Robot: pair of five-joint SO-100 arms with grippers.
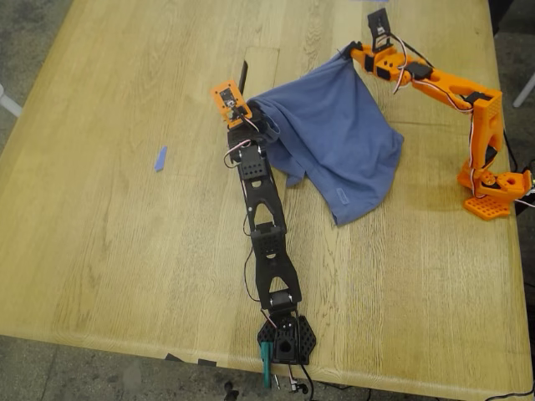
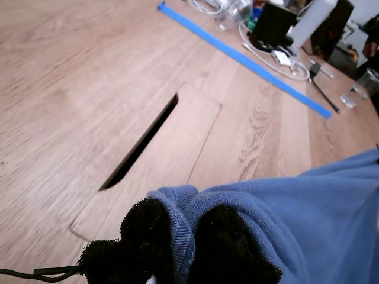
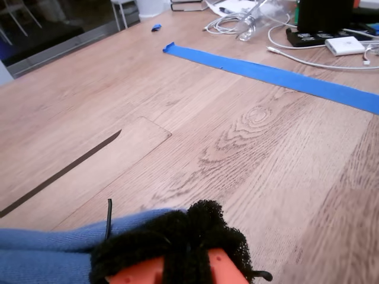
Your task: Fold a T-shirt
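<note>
I'm working over a pale wooden tabletop (image 1: pixel 125 251) with plank seams and strong grain. A rectangular cable hatch (image 2: pixel 148 171) is set into it, open along one side as a dark slot. A long strip of blue tape (image 2: pixel 243 59) runs across the far part of the tabletop, with cables (image 3: pixel 237 21) and a dark box (image 2: pixel 272 23) beyond it. Grey floor (image 1: pixel 25 67) shows past the tabletop's edge at the exterior view's left. Light is soft and even.
</note>
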